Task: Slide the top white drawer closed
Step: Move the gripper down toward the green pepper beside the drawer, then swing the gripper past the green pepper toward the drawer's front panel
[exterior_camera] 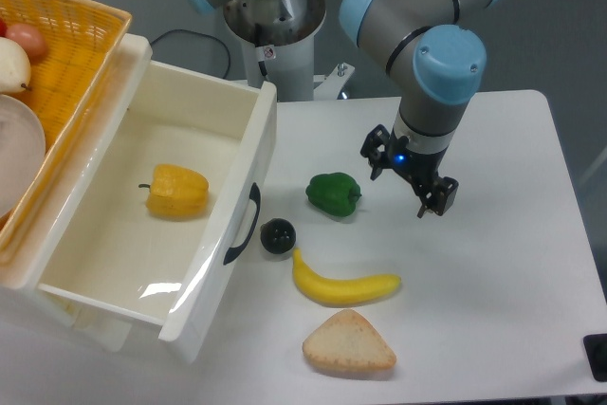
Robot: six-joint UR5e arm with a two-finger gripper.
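Gripper: the black two-finger gripper [409,174] hangs over the middle of the white tabletop [503,263], toward its far edge, just right of the green pepper. It touches nothing.
Fingers: spread well apart and holding nothing; one fingertip [439,198] points down at the bare table, and the other [377,150] sits higher and further back.
Arm: the grey UR5e arm with light-blue joint caps [441,64] reaches in from the far edge of the table.
Top drawer: the glossy white plastic top drawer [152,206] stands pulled far out at the left edge of the tabletop, its front panel with the black curved handle [243,226] facing the loose items.
Inside the drawer: a yellow bell pepper [176,192] lies on the drawer floor, near its middle.
Beside the handle: a small black round object [278,235] sits on the table just right of the drawer front.
Table items: a green bell pepper [333,193] lies near the centre; a yellow banana [344,285] lies nearer the front edge, and a wedge of tan bread [347,343] sits by the front edge, just below the banana.
Far-left corner: an orange woven basket [66,45] rests above the drawer.
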